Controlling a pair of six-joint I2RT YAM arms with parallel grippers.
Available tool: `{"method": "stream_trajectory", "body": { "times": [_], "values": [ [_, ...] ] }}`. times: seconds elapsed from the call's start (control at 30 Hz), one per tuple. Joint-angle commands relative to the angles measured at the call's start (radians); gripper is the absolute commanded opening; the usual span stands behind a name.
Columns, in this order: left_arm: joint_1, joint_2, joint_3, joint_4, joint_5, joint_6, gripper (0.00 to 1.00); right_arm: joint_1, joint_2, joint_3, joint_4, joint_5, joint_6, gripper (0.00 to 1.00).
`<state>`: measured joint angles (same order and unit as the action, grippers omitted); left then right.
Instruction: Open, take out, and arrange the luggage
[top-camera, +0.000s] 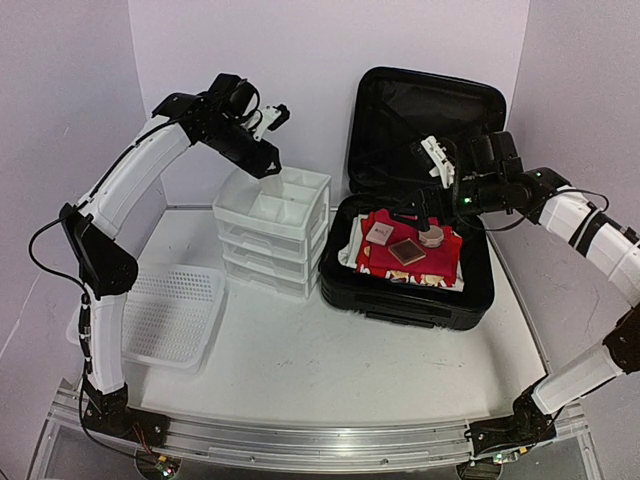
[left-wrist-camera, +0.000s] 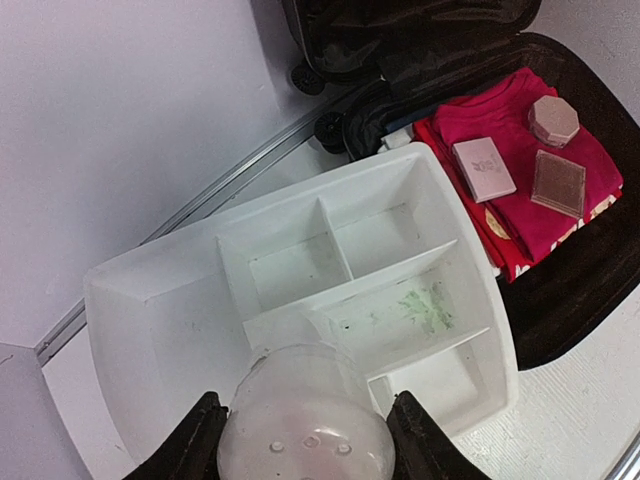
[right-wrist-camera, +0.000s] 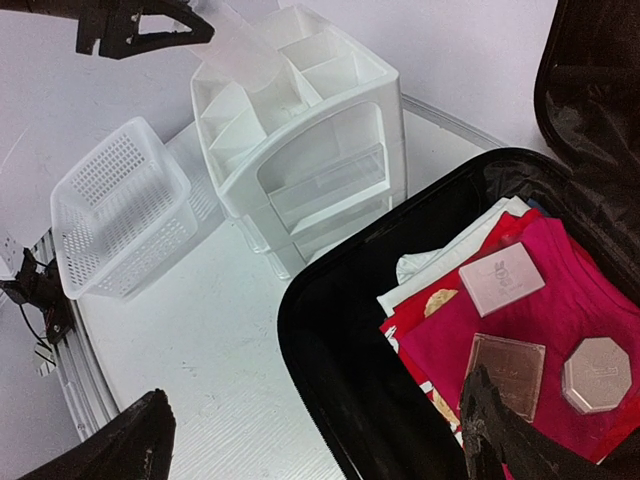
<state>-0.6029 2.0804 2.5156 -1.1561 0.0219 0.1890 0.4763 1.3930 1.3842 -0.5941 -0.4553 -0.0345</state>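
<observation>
The luggage (top-camera: 400, 300) is a black hard-shell suitcase lying open at centre right with its lid up against the back wall. Inside lie folded red clothes (right-wrist-camera: 450, 330) over a white cloth (right-wrist-camera: 430, 268). On the clothes rest a pale square box (right-wrist-camera: 502, 279), a brown clear square box (right-wrist-camera: 507, 368) and an octagonal jar (right-wrist-camera: 596, 374). My right gripper (right-wrist-camera: 312, 395) hangs open and holds nothing, above the luggage. My left gripper (left-wrist-camera: 308, 405) is shut on a translucent bottle (left-wrist-camera: 300, 430), held over the top tray of the white drawer unit (left-wrist-camera: 180, 310).
The drawer unit (top-camera: 272, 232) stands just left of the luggage, its top split into several compartments. A white mesh basket (top-camera: 170, 315) sits at the near left, beside the left arm. A metal rail runs along the table's back edge.
</observation>
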Motion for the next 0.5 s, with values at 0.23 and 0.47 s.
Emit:
{"method": "stream_trajectory", "body": {
  "times": [0.23,0.47],
  "values": [
    [0.004,0.023,0.076,-0.041,-0.029,0.022,0.22,0.000,0.009,0.013,0.034,-0.027,0.022,0.98],
    [0.005,-0.068,0.055,0.146,0.115,-0.007,0.21,-0.001,0.025,0.011,0.040,-0.047,0.027,0.98]
  ]
}}
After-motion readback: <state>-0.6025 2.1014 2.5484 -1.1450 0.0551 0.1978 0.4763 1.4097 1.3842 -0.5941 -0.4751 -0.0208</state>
